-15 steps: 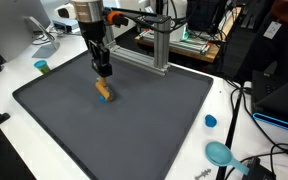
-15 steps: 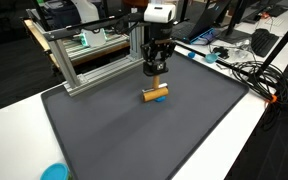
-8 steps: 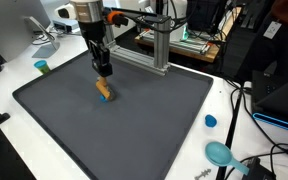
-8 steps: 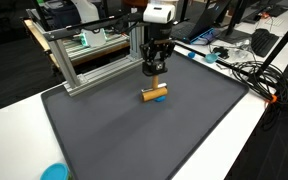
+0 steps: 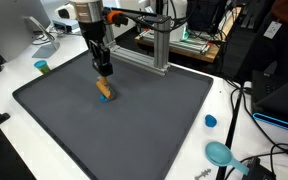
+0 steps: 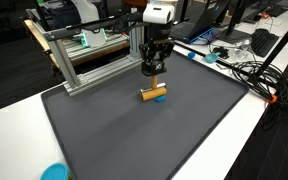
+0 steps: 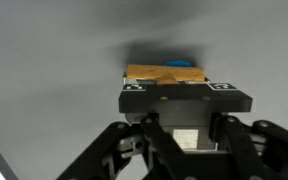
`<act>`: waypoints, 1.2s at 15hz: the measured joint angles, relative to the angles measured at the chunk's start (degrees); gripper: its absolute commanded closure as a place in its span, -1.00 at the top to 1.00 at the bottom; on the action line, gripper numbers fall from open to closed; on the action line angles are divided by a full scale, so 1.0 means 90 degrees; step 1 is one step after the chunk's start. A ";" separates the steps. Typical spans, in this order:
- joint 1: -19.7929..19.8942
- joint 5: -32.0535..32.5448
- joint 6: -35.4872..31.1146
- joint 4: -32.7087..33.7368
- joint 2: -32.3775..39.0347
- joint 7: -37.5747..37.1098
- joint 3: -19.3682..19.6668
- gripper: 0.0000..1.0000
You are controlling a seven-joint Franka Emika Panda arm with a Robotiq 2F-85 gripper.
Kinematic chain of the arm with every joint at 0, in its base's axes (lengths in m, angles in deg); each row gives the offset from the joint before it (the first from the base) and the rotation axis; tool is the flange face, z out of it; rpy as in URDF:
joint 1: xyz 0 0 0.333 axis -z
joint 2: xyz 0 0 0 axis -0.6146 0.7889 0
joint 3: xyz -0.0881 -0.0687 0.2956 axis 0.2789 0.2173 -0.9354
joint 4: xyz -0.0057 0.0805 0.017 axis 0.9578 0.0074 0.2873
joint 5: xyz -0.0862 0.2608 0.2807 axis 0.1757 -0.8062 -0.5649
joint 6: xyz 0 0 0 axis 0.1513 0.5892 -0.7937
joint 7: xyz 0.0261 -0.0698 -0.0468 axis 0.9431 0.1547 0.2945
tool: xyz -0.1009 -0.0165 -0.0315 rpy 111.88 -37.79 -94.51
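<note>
Orange block (image 5: 104, 90) by a blue lump: it is pressed on that lump on the dark grey mat (image 5: 134, 135), left of the mat's middle and toward the far side, and the gripper holds it. Nearest us in an exterior view, off the mat's near right corner, a teal round object (image 5: 219, 152) rests on the white table (image 5: 9, 105). A small blue cap (image 5: 210, 121) lies just beyond it, beside the mat's right edge. Farther in comes the block, and directly over it the gripper (image 5: 104, 72), pointing straight down, closed on the block in both exterior views. The wrist view shows the block just past the claw's dark tip, a blue lump partly hidden behind it. The claw is clenched on the block. A small green cup (image 5: 42, 67) stands off the mat's far left. Beyond the arm, an aluminium frame (image 5: 161, 50) stands along the far edge. Change over the last second: none that we can make out. The arm has kept its station and the block is where it was, so we judge it held in that time, with no lift under way.
</note>
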 measured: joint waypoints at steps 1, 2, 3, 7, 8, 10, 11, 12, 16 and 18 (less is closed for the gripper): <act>0.0002 -0.0003 0.0007 -0.0004 -0.0004 0.0067 -0.0001 -0.57; 0.0003 -0.0003 0.0013 -0.0011 -0.0010 0.0128 -0.0002 -0.57; 0.0003 -0.0003 0.0019 -0.0020 -0.0017 0.0177 -0.0004 -0.57; 0.0002 0.0003 0.0089 -0.0047 -0.0050 0.0294 -0.0010 -0.57; 0.0001 0.0004 0.0127 -0.0052 -0.0061 0.0302 -0.0012 -0.57; 0.0000 0.0004 0.0237 -0.0069 -0.0098 0.0355 -0.0020 -0.57; 0.0000 0.0004 0.0326 -0.0081 -0.0125 0.0385 -0.0025 -0.57; 0.0000 0.0004 0.0465 -0.0095 -0.0160 0.0408 -0.0032 -0.57; -0.0007 -0.0022 0.1543 -0.0182 -0.0302 0.0546 -0.0106 -0.57; -0.0012 -0.0038 0.2016 -0.0189 -0.0316 0.0740 -0.0199 -0.57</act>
